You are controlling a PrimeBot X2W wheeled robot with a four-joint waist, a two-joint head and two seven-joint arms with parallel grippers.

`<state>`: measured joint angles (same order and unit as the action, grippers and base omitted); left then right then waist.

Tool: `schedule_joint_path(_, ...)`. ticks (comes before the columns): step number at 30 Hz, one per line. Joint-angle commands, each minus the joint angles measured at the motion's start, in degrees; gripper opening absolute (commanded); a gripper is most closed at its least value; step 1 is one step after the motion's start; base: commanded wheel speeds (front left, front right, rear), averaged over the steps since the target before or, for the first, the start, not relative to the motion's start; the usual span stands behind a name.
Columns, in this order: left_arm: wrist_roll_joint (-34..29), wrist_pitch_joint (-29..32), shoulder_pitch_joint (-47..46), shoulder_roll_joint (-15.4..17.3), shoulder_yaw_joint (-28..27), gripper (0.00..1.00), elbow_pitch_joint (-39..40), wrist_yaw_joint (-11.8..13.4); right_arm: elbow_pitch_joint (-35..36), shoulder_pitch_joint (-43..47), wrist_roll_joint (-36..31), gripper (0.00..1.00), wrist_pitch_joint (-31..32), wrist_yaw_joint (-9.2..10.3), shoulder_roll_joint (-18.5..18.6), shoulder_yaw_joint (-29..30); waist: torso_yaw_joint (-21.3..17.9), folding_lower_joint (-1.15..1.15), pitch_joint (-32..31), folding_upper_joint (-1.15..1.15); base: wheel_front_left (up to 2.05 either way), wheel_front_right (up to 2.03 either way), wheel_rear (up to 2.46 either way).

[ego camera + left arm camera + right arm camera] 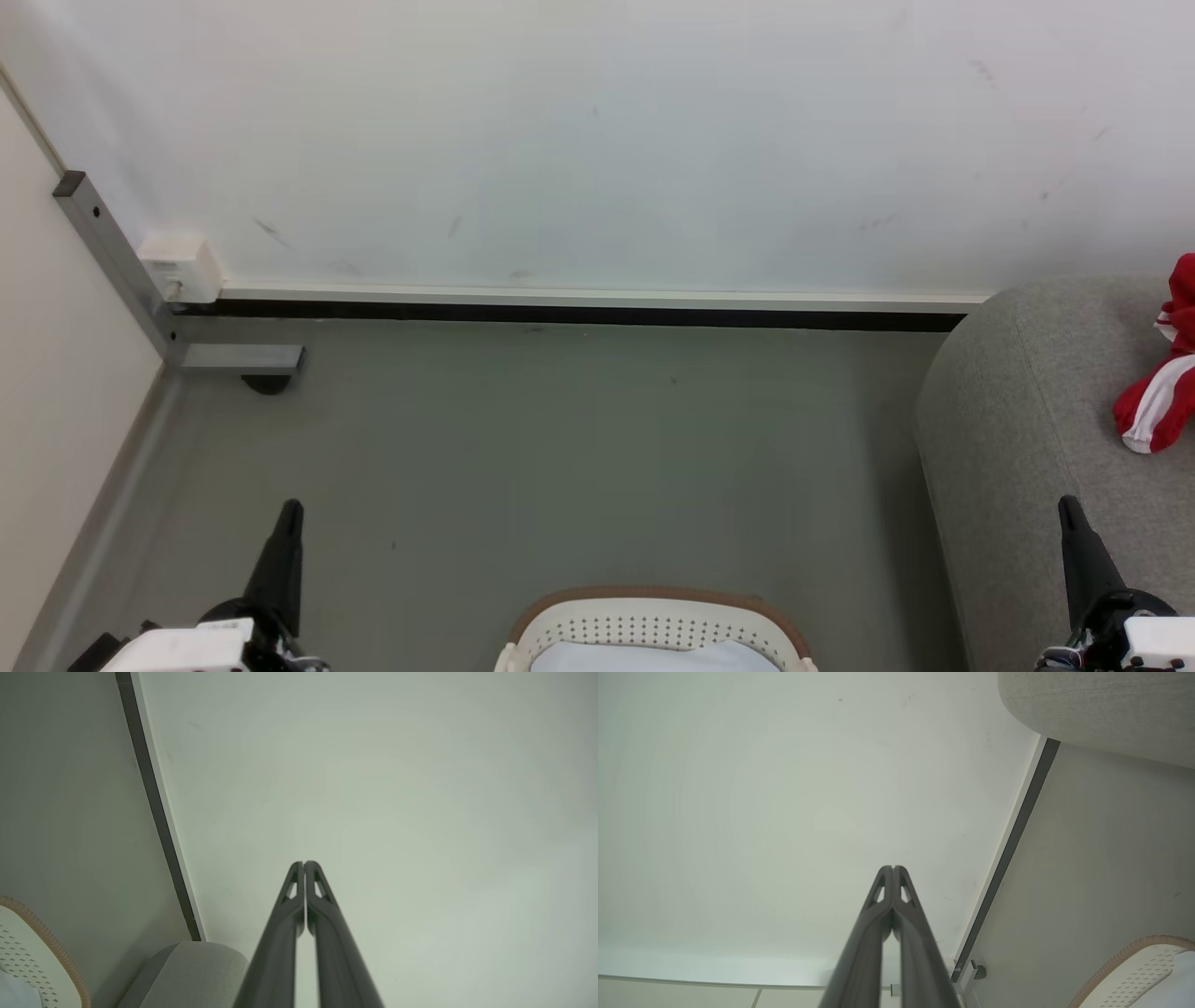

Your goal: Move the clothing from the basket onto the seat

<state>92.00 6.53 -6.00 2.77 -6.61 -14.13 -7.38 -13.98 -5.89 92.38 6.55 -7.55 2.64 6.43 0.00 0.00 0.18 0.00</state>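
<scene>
Head view has one white wall at the far side, with grey floor below it. One grey sofa stands at the right. One basket sits at the near edge, centre, apart from the sofa, with something pale inside. One red garment with white stripes lies on the sofa, cut off by the right edge. Near, the left gripper and the right gripper, two in all, each have fingers pressed together, holding nothing.
</scene>
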Motion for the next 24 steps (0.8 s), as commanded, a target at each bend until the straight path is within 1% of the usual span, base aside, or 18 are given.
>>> schedule_joint_path(1,0.76,0.22,-0.50,0.10,-0.11,0.00,0.19,-0.30,-0.12,-0.78,0.08,0.00,0.17,0.12,0.45,0.18,0.00,0.00,0.00,0.00,0.00,0.00,0.00)
schedule_joint_path(24,0.77,0.21,-0.50,0.10,-0.10,0.00,0.19,-0.30,-0.12,-0.78,0.08,0.00,0.16,0.12,0.45,0.18,0.00,0.00,0.00,0.00,0.00,0.00,0.00)
